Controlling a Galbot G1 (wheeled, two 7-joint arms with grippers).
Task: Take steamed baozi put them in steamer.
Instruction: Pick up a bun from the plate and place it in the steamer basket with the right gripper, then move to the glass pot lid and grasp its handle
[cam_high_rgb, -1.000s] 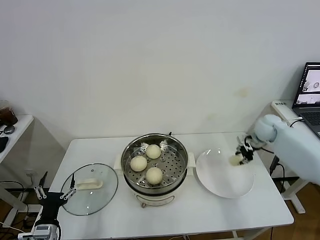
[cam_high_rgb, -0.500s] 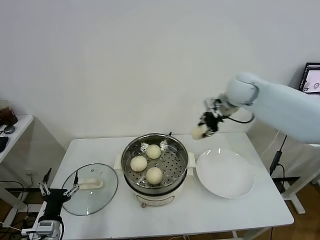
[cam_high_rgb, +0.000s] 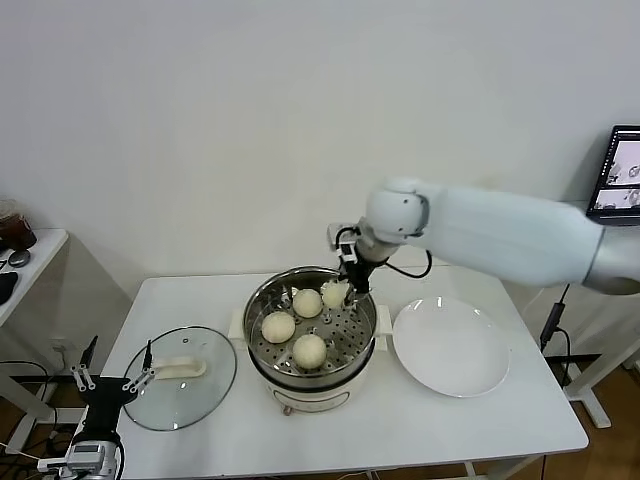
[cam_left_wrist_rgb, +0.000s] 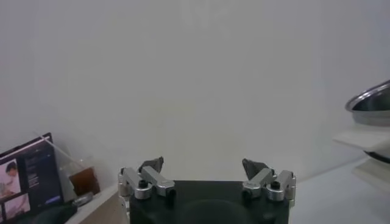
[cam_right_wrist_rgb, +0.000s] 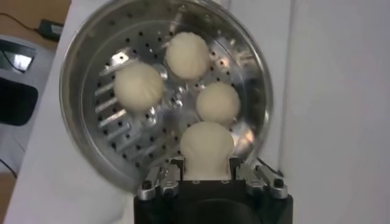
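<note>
Your right claw (cam_high_rgb: 337, 292) is pinching a steamed baozi (cam_right_wrist_rgb: 206, 144) and holds it over the far right part of the steamer (cam_high_rgb: 262, 301), just beside the three baozi (cam_high_rgb: 308, 350) lying on the perforated tray. The white plate (cam_high_rgb: 450, 348) sits bare on the counter (cam_high_rgb: 420, 425) to the steamer's right. Your left claw (cam_high_rgb: 110, 385) hangs low off the counter's left front corner, fingers spread wide, near the glass lid (cam_high_rgb: 178, 389).

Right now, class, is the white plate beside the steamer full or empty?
Empty. The plate shows only bare white surface; three baozi lie in the steamer, and the fourth baozi is held in the right pincer over it.
</note>
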